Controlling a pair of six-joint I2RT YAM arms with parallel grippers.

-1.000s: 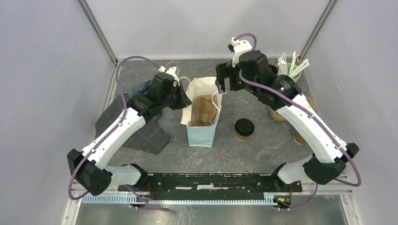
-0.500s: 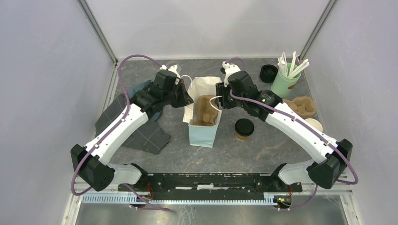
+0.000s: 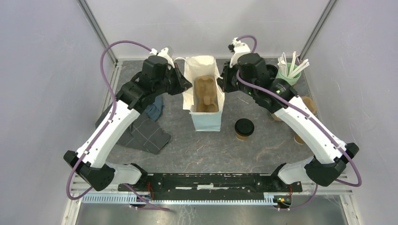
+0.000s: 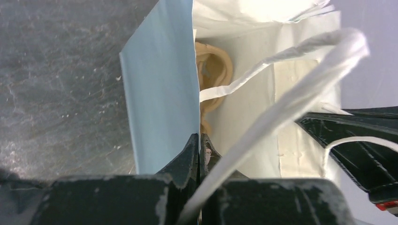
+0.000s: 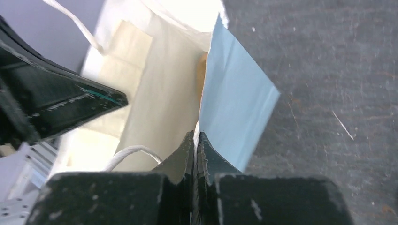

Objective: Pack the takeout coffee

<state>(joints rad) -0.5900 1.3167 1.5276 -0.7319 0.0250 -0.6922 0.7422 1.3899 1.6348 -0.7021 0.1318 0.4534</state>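
Note:
The takeout coffee point(image 3: 244, 127), a brown cup with a black lid, stands on the table right of a light blue paper bag point(image 3: 206, 122). The bag is held up off the table, upright and open, with a brown pulp cup carrier point(image 3: 206, 93) inside it. My left gripper point(image 3: 187, 87) is shut on the bag's left wall; the left wrist view shows its jaws point(image 4: 199, 138) pinching the blue paper point(image 4: 162, 93). My right gripper point(image 3: 220, 86) is shut on the right wall, where the right wrist view shows the paper point(image 5: 234, 93) squeezed between its fingertips point(image 5: 195, 136).
A green cup of white stirrers point(image 3: 288, 75) stands at the back right, with a black lid point(image 3: 271, 70) beside it. More brown carriers point(image 3: 308, 104) and paper cups point(image 3: 299, 138) lie behind my right arm. A dark cloth point(image 3: 141, 133) lies at the left.
My right gripper came down on the bag's right wall and shut on it. Both arms then moved up, and the bag is now higher and more upright.

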